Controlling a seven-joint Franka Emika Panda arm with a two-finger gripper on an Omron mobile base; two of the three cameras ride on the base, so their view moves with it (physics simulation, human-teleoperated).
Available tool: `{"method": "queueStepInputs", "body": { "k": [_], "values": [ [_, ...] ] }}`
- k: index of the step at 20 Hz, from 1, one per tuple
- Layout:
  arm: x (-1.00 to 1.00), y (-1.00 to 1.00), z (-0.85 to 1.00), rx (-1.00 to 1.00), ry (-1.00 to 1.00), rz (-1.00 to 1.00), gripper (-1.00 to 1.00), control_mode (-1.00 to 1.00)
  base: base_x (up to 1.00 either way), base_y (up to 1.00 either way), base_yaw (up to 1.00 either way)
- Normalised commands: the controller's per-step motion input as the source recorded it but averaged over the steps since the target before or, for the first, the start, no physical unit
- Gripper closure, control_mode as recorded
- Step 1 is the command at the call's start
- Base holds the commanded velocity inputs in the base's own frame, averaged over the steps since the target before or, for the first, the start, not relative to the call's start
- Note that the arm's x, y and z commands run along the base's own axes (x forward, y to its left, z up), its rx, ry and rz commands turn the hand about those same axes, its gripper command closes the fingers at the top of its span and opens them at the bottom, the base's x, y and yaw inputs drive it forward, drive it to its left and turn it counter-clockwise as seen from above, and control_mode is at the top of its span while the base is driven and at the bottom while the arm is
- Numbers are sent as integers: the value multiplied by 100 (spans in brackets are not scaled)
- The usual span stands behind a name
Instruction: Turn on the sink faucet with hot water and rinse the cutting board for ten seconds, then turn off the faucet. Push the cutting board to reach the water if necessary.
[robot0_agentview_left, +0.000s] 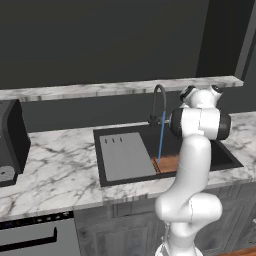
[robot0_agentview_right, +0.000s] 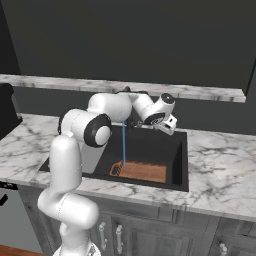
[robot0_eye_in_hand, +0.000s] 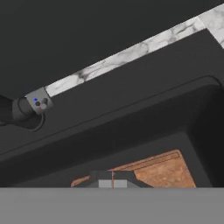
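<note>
The sink faucet (robot0_agentview_left: 159, 101) arches over the black sink (robot0_agentview_left: 101, 165), and a thin blue stream of water (robot0_agentview_left: 161, 140) falls from its spout. The stream lands on the left end of the brown cutting board (robot0_agentview_left: 169, 163), which lies flat on the sink floor near the front wall. In the right base view my gripper (robot0_agentview_right: 171, 127) hangs shut and empty above the sink's back right part, right of the water (robot0_agentview_right: 123, 145) and above the board (robot0_agentview_right: 144, 171). In the hand view the shut fingertips (robot0_eye_in_hand: 112, 180) point down at the board (robot0_eye_in_hand: 168, 170); the faucet's base with its lever (robot0_eye_in_hand: 37, 102) sits at the left.
A flat grey slab with three slots (robot0_agentview_left: 125, 155) fills the sink's left part. A dark appliance (robot0_agentview_left: 12, 140) stands on the marble counter (robot0_agentview_left: 55, 170) at the far left. A raised marble ledge (robot0_agentview_left: 100, 90) runs along the back wall.
</note>
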Motion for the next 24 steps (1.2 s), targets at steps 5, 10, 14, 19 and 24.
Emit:
{"method": "queueStepInputs", "body": {
  "k": [5,10,14,19,24],
  "values": [
    [0,0,0,2,-5,0,100,-100,0,0,0],
    [0,0,0,7,-8,0,100,-100,0,0,0],
    [0,0,0,13,-5,0,100,-100,0,0,0],
    [3,0,0,11,0,3,100,-100,0,0,0],
    [8,0,0,7,0,11,100,-100,0,0,0]
  ]
}}
